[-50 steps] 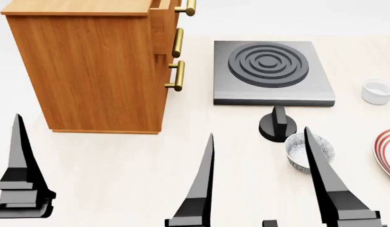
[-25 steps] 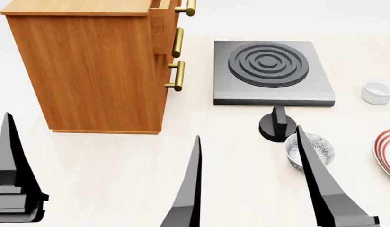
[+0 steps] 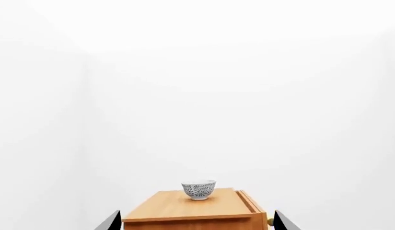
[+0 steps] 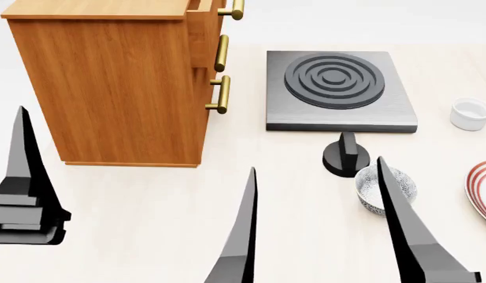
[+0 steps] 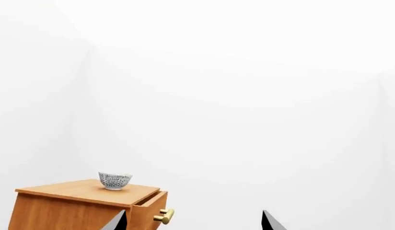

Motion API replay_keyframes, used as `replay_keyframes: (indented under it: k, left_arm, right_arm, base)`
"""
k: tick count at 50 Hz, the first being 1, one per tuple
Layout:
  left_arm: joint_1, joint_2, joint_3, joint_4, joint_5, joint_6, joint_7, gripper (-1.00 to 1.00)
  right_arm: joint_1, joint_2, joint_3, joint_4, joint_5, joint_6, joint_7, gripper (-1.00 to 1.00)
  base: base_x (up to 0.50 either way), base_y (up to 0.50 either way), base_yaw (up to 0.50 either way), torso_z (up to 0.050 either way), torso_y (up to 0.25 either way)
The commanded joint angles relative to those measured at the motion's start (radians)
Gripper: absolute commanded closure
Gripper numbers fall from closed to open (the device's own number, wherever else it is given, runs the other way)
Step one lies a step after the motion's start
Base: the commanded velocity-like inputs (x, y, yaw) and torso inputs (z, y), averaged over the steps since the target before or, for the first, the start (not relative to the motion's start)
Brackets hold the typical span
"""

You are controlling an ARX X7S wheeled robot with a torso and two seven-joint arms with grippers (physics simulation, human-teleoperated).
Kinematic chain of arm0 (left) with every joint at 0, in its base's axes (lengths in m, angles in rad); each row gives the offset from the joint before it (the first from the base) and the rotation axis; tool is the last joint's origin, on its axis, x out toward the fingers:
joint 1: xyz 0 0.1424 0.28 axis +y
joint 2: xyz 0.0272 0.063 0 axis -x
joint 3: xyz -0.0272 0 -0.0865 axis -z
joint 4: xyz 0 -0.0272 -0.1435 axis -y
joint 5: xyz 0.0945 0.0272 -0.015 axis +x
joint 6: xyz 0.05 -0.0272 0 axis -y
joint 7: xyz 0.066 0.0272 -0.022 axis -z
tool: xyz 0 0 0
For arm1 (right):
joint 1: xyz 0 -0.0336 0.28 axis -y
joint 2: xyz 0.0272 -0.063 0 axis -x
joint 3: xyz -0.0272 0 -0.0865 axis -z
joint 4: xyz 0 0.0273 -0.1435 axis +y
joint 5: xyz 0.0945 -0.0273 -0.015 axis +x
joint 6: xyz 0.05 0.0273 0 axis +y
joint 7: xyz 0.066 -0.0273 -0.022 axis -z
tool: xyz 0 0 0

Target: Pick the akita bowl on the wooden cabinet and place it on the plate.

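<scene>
White walls frame the wooden cabinet [image 3: 191, 211], with the akita bowl [image 3: 198, 189] standing on top. Your left gripper [image 3: 194, 224] seems spread wide and empty; raise it level and centre the bowl.

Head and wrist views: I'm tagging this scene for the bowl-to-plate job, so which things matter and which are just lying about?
Job:
bowl on top of the cabinet
plate, at the head view's right edge
left gripper, open
right gripper, open

Lying about:
second patterned bowl on the table
stove
black knob
white cup
</scene>
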Motion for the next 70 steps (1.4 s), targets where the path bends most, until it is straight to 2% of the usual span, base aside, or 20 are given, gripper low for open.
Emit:
replay_keyframes:
  k: [1,6,8,12,21,27,36,44,50,57,67,68,70]
  left_arm:
    - [-0.153,0.011,0.034,0.020,-0.030,-0.184,-0.016,-1.00]
    - [-0.173,0.040,-0.013,0.046,-0.079,-0.243,-0.023,-1.00]
    - [-0.183,0.032,0.001,0.066,-0.071,-0.261,-0.042,-1.00]
    - [-0.202,-0.024,0.045,0.073,-0.122,-0.246,-0.129,-1.00]
    - [-0.216,-0.105,0.050,0.072,-0.280,-0.199,-0.268,-1.00]
    - [-0.270,-0.223,0.102,0.072,-0.446,-0.130,-0.438,-1.00]
    - [-0.308,-0.306,0.159,0.072,-0.530,-0.061,-0.546,-1.00]
    - [-0.420,-0.450,0.302,0.073,-0.646,0.070,-0.725,-1.00]
    - [-0.527,-0.525,0.423,0.073,-0.703,0.147,-0.825,-1.00]
    - [-0.574,-0.560,0.489,0.071,-0.716,0.192,-0.866,-1.00]
    - [-0.800,-0.679,0.756,0.073,-0.776,0.356,-1.008,-1.00]
    - [-0.839,-0.679,0.754,0.069,-0.850,0.323,-1.057,-1.00]
    - [-0.877,-0.676,0.746,0.058,-0.921,0.311,-1.079,-1.00]
  right_arm:
    - [0.007,0.016,-0.015,0.010,0.006,-0.023,0.021,-1.00]
    - [0.009,0.017,-0.015,0.012,0.013,-0.027,0.022,-1.00]
    - [0.004,0.023,-0.024,0.005,-0.005,-0.043,0.015,-1.00]
    - [0.007,0.029,-0.028,0.002,-0.014,-0.043,0.021,-1.00]
    - [0.011,0.034,-0.038,0.001,-0.011,-0.045,0.026,-1.00]
    - [0.018,0.032,-0.044,0.005,-0.004,-0.039,0.027,-1.00]
    - [0.023,0.036,-0.052,0.001,-0.003,-0.038,0.034,-1.00]
    - [0.033,0.037,-0.059,-0.003,0.003,-0.032,0.042,-1.00]
    - [0.037,0.044,-0.058,-0.004,0.007,-0.038,0.050,-1.00]
    - [0.037,0.054,-0.068,-0.006,-0.010,-0.059,0.053,-1.00]
    - [0.048,0.053,-0.079,-0.009,-0.013,-0.043,0.079,-1.00]
    - [0.050,0.052,-0.081,-0.008,-0.013,-0.041,0.081,-1.00]
    - [0.053,0.053,-0.084,-0.010,-0.012,-0.039,0.085,-1.00]
  base:
    - [0.00,0.00,0.00,0.000,0.000]
    - [0.00,0.00,0.00,0.000,0.000]
    - [0.23,0.00,0.00,0.000,0.000]
    - [0.50,0.00,0.00,0.000,0.000]
    - [0.50,0.00,0.00,0.000,0.000]
    - [0.47,0.00,0.00,0.000,0.000]
    - [0.37,0.00,0.00,0.000,0.000]
    - [0.21,0.00,0.00,0.000,0.002]
    - [0.00,0.00,0.00,0.000,0.000]
    - [0.33,0.00,0.00,0.000,0.000]
    - [0.18,0.00,0.00,0.000,0.000]
    - [0.00,0.00,0.00,0.000,0.000]
    - [0.00,0.00,0.00,0.000,0.000]
